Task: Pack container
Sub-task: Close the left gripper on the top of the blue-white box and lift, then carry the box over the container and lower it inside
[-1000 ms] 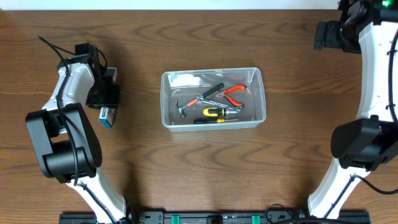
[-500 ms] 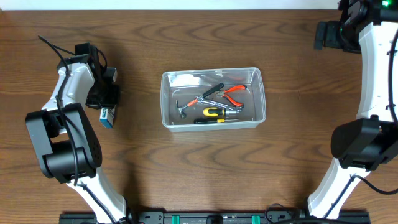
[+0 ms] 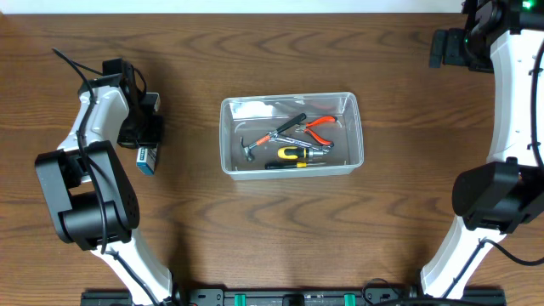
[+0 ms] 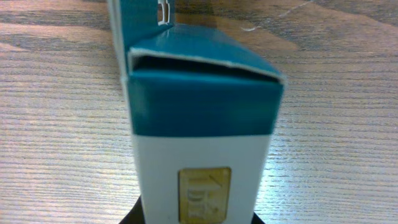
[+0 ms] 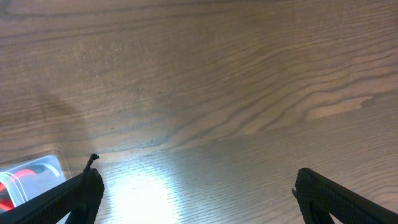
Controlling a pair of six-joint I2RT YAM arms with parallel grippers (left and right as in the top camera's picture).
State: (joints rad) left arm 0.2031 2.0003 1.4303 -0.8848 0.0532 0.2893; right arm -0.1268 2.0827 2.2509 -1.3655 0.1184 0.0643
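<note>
The clear container (image 3: 289, 99) sits mid-table and holds a hammer (image 3: 255, 144), red-handled pliers (image 3: 320, 126), a yellow-handled tool (image 3: 293, 154) and something white (image 3: 252, 109). Left of it, my left gripper (image 3: 144, 141) is shut on a small blue-and-white box (image 3: 146, 159) resting on the wood. In the left wrist view that box (image 4: 202, 112) fills the frame, its top flap ajar, and my left gripper (image 4: 199, 216) shows only as dark edges beside it. My right gripper (image 3: 442, 48) is open at the far right corner, its fingers (image 5: 81, 193) spread over bare wood.
The container's corner (image 5: 31, 169) with the red pliers (image 5: 15, 182) shows at the lower left of the right wrist view. A black cable (image 3: 72, 66) trails from the left arm. Both arm bases stand at the table's front corners.
</note>
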